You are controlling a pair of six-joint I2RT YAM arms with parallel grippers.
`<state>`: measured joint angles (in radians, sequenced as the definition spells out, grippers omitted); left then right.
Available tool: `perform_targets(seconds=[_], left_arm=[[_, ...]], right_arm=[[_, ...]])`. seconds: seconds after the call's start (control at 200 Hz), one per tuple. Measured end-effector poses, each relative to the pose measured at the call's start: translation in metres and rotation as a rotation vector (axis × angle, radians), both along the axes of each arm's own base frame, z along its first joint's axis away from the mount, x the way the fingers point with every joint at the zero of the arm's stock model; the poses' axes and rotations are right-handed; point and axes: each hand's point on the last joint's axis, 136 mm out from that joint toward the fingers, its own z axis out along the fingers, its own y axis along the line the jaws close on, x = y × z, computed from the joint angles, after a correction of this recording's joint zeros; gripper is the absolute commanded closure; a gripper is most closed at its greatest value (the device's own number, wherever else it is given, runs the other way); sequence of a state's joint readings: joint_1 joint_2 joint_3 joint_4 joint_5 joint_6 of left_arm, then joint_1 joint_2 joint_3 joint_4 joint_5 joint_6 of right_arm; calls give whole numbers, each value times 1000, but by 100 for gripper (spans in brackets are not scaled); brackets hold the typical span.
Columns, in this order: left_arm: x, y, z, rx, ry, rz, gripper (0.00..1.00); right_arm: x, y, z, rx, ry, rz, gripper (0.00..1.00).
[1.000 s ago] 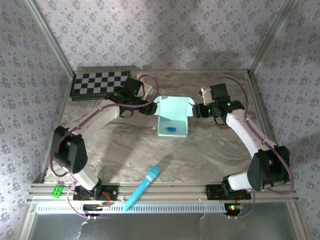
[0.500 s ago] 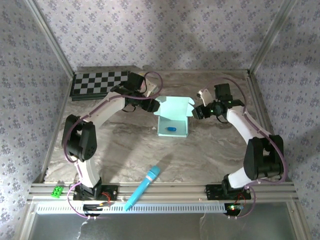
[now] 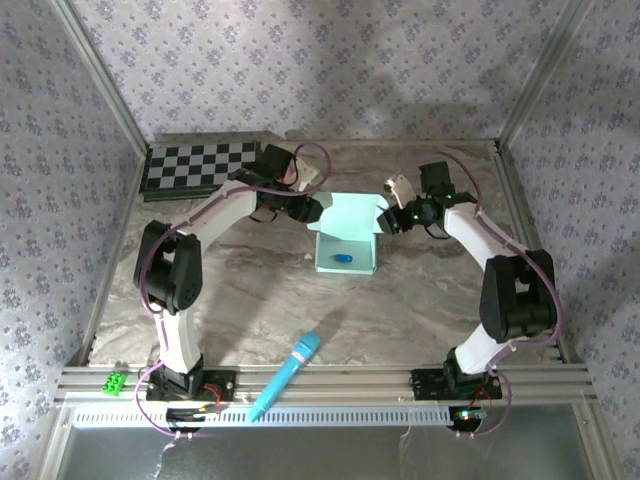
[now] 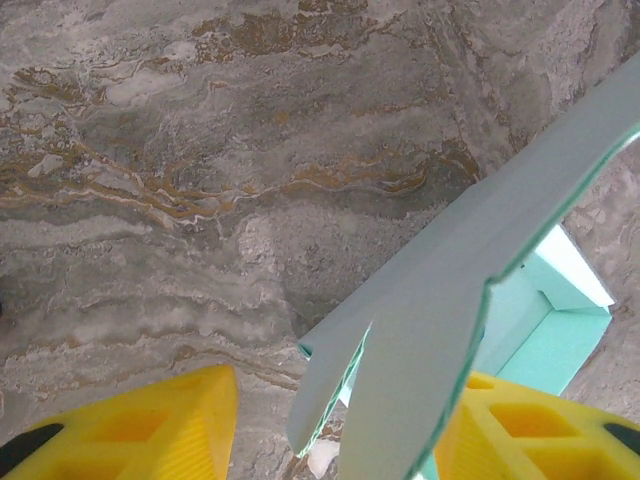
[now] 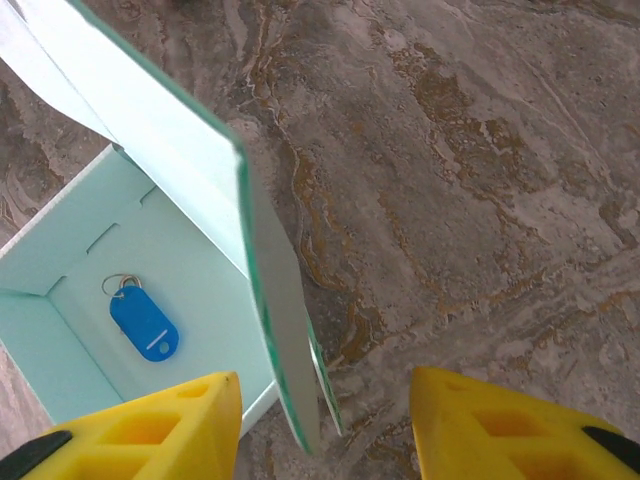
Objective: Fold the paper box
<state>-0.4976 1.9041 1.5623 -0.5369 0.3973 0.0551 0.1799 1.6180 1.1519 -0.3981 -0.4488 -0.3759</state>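
Note:
The paper box (image 3: 346, 236) is pale mint card and stands open at the table's middle, its lid flap raised at the back. A blue key tag (image 3: 341, 258) lies on its floor. My left gripper (image 3: 312, 207) is at the box's back left corner. In the left wrist view that gripper (image 4: 335, 430) is open, and its yellow fingers (image 4: 150, 430) straddle an upright side flap (image 4: 450, 300) that stands close to the right finger. My right gripper (image 3: 386, 221) is at the back right corner. It is also open (image 5: 325, 425), astride the other side flap (image 5: 280, 300), with the key tag (image 5: 143, 322) beside it.
A bright blue microphone (image 3: 288, 372) lies near the front edge between the arm bases. A checkerboard (image 3: 200, 165) sits at the back left, and a green block (image 3: 115, 381) rests on the front rail. Metal frame posts and patterned walls close in the marble table (image 3: 250, 300).
Both grippers have moved in onto the box's side flaps and their jaws have narrowed. Both arms have folded more upright. The box has stayed in place.

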Motion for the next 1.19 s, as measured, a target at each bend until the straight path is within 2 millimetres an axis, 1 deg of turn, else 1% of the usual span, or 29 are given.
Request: perform_targets(seconds=[0.095,0.165,0.335,0.435,0.55,0.775,1.04,1.194], left_arm=[[0,-1,-2,3,3,-2,50],[-1,-1,-2,6,8,-4,50],[-3,-3,-3,12,11,-14,50],[-6,-4,-6,21,17,-22,51],[-10,-5,-10,45,21,-28,55],[-11,-6,-17,83,25,-32,62],[-9,-4,-18,99,17,-21,68],[-9,-4,-18,98,18,-19,71]], right_arm=[[0,4,-2,-3,6,9,57],[-1,6,-3,-12,8,13,61],[5,9,5,-38,-22,16,67],[7,8,5,-56,-29,10,71],[6,8,3,-81,-29,5,73],[5,11,0,-115,-33,4,77],[4,9,-3,-134,-22,-3,82],[5,10,-3,-141,-24,-6,88]])
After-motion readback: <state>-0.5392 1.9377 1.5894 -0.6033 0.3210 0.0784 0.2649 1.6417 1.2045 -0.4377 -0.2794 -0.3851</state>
